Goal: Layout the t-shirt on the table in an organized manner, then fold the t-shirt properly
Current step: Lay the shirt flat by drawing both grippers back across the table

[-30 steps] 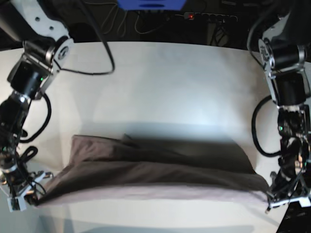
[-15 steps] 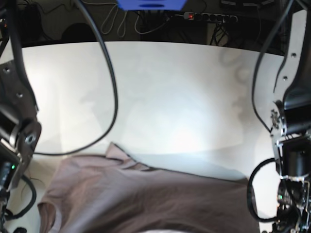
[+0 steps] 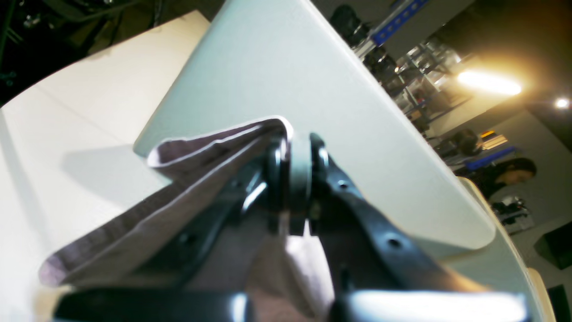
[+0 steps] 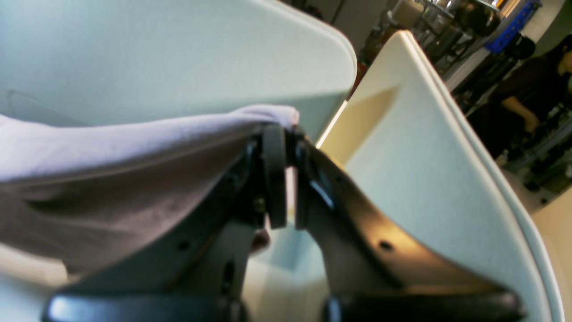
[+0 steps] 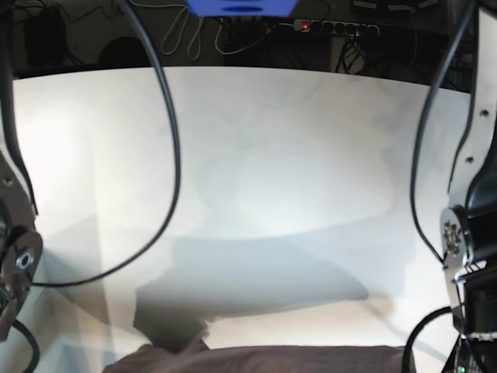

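Observation:
The mauve t-shirt point(image 5: 256, 360) shows only as a strip at the bottom edge of the base view, casting a broad shadow on the white table point(image 5: 279, 155). Neither gripper appears in that view; only the arm links stand at both sides. In the left wrist view my left gripper point(image 3: 296, 154) is shut on a bunched edge of the t-shirt point(image 3: 187, 165), held above the table point(image 3: 277, 67). My right gripper point(image 4: 286, 134) is likewise shut on a corner of the t-shirt point(image 4: 111, 147), and the cloth stretches away to the left over the table point(image 4: 156, 53).
A black cable point(image 5: 167, 132) hangs across the table's left side. A power strip point(image 5: 334, 28) and a blue box point(image 5: 242, 7) lie beyond the far edge. A cream box panel point(image 4: 424, 156) stands beside the table's rounded corner. A person point(image 3: 509, 172) is in the background.
The shirt, stretched above the table between both grippers a second ago, has been raised and drawn toward the near edge. Only its strip and shadow show now.

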